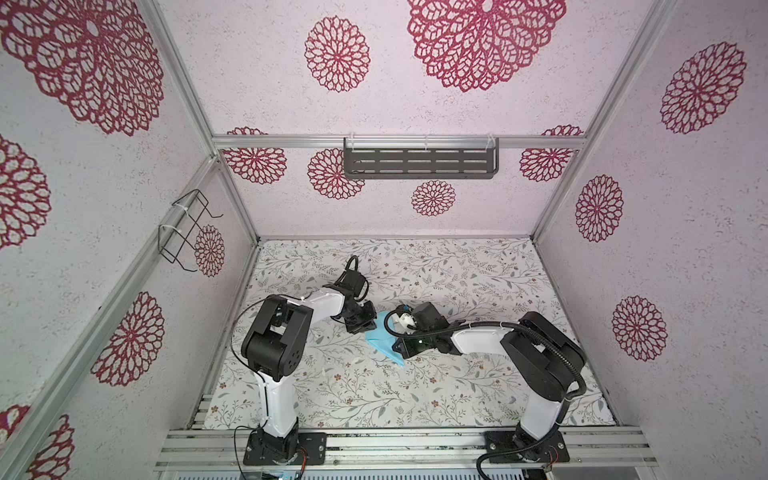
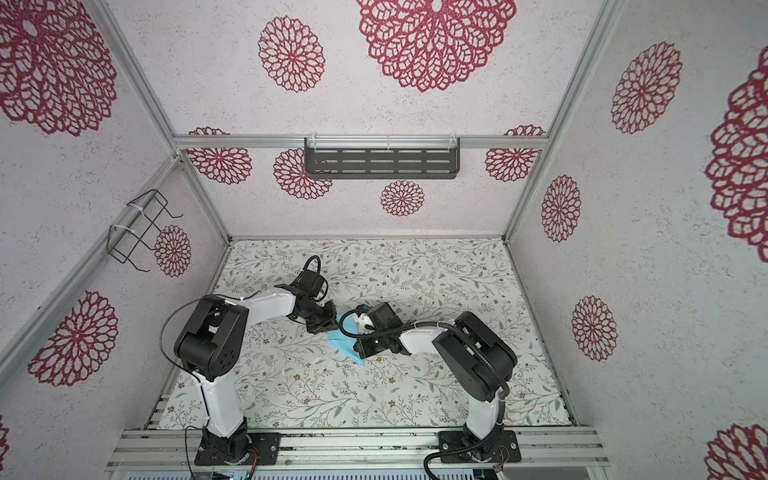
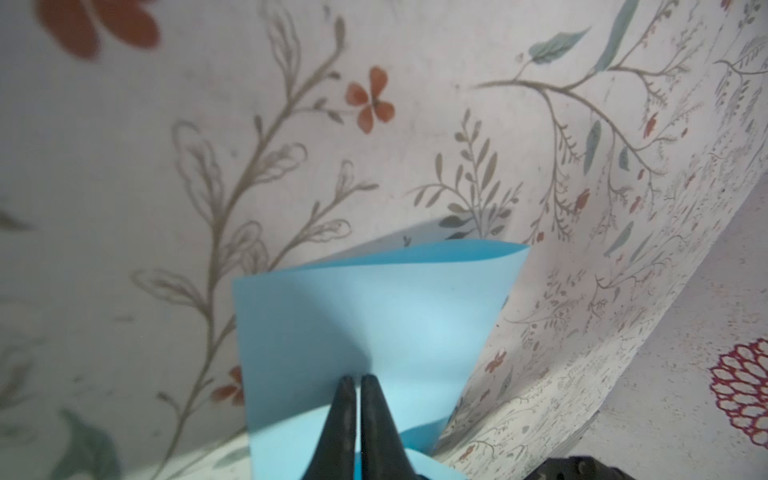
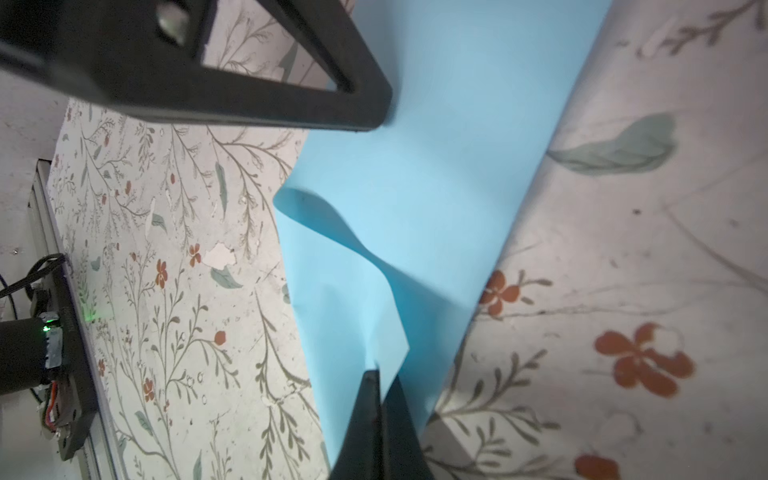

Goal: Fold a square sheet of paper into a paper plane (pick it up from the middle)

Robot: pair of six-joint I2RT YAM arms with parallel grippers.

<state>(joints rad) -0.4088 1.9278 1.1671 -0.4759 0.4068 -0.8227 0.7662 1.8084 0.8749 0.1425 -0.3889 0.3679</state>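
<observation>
The square sheet of paper (image 1: 382, 345) (image 2: 343, 343) is light blue and loosely doubled over, lying on the floral mat in mid-table between both grippers. My left gripper (image 1: 368, 328) (image 2: 328, 326) (image 3: 358, 380) is nearly shut over it, with only a thin slit between the fingers. The paper (image 3: 395, 311) fans out beyond the tips. My right gripper (image 1: 398, 352) (image 2: 359, 351) (image 4: 382, 374) is shut on a folded corner flap of the paper (image 4: 415, 187). The left gripper's black finger (image 4: 249, 104) touches the sheet's far end. No paper plane is in view.
The floral mat (image 1: 415, 395) covers the floor inside patterned walls. A black slotted shelf (image 1: 419, 160) hangs on the back wall and a wire rack (image 1: 187, 228) on the left wall. An aluminium rail (image 1: 395, 449) runs along the front, carrying both arm bases.
</observation>
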